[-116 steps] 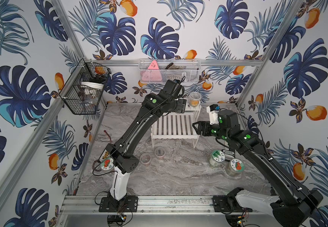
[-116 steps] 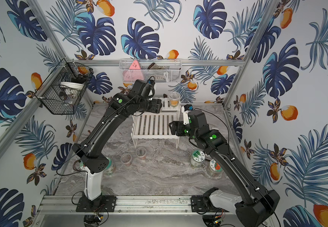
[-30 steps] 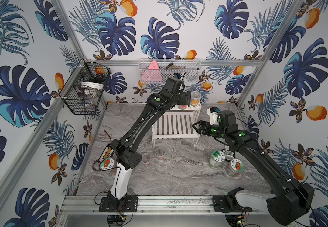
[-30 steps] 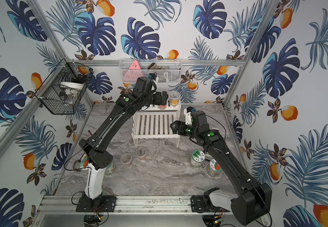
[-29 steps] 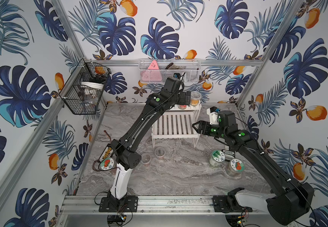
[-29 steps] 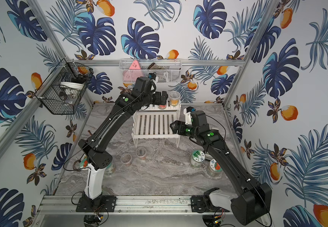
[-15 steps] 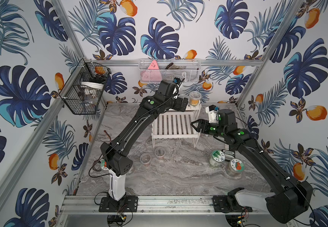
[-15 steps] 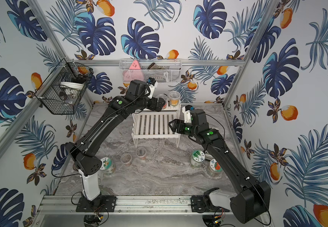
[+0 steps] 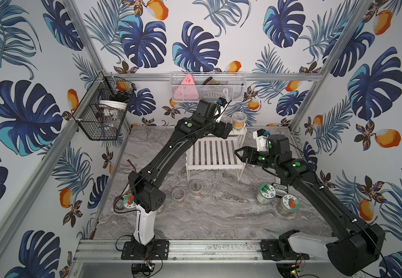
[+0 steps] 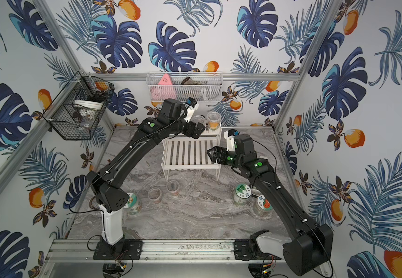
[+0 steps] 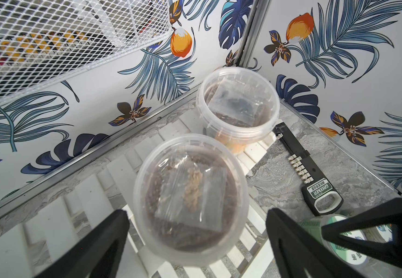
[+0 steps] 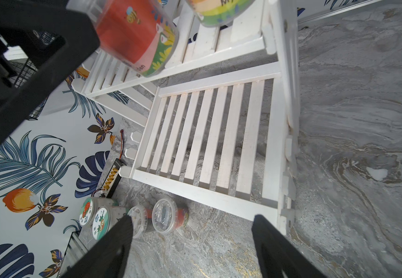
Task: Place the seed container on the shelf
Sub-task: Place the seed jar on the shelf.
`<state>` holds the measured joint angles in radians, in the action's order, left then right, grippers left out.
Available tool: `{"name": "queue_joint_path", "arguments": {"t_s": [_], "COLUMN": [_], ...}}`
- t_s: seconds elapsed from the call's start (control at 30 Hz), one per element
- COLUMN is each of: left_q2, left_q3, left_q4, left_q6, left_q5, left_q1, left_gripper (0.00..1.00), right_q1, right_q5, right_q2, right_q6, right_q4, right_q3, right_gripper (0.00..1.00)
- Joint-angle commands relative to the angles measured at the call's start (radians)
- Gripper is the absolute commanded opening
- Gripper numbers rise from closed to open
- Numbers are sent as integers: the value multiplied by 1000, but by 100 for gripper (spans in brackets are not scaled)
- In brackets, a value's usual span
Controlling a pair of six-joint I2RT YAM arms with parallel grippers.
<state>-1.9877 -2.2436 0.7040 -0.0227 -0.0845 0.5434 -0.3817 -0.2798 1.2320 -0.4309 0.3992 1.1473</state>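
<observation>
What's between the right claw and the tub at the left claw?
Just the shelf's bare lower tier separates the right gripper from the seed container; the right wrist view shows it.

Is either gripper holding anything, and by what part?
Nothing is held. The left gripper stands open around the seed container on the shelf, not touching it; the right gripper is open and empty.

Seed container (image 11: 190, 197) tilted on shelf (image 9: 215, 166)
</observation>
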Motion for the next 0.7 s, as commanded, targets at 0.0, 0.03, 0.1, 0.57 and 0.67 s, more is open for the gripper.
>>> {"name": "queue_joint_path", "arguments": {"t_s": [0.0,0.03,0.1,0.57,0.67], "left_q2": [-13,-16,-23,-19,-26], "left_q3": [-22,-25,-30,-14,-15], "left_q4": [-28,-28,-32,-78,-86], "left_q6": [27,28,25,3,-19], "left_q5": [-2,-4,-3,78,96], "left_q1": [-1,-2,-1,-1,-2], "left_gripper": [94,93,90,77,78], "right_q1": [0,0,0,1,1], "right_q5": [13,14,14,31,36], "right_q2": [-9,-11,-11,-9,-11], "right_q6": [9,9,11,15,17], "right_q4": [0,-2,-3,3,3], "right_q3": [-4,-4,-4,-4,-4], "right_gripper": [81,82,82,83,84]}}
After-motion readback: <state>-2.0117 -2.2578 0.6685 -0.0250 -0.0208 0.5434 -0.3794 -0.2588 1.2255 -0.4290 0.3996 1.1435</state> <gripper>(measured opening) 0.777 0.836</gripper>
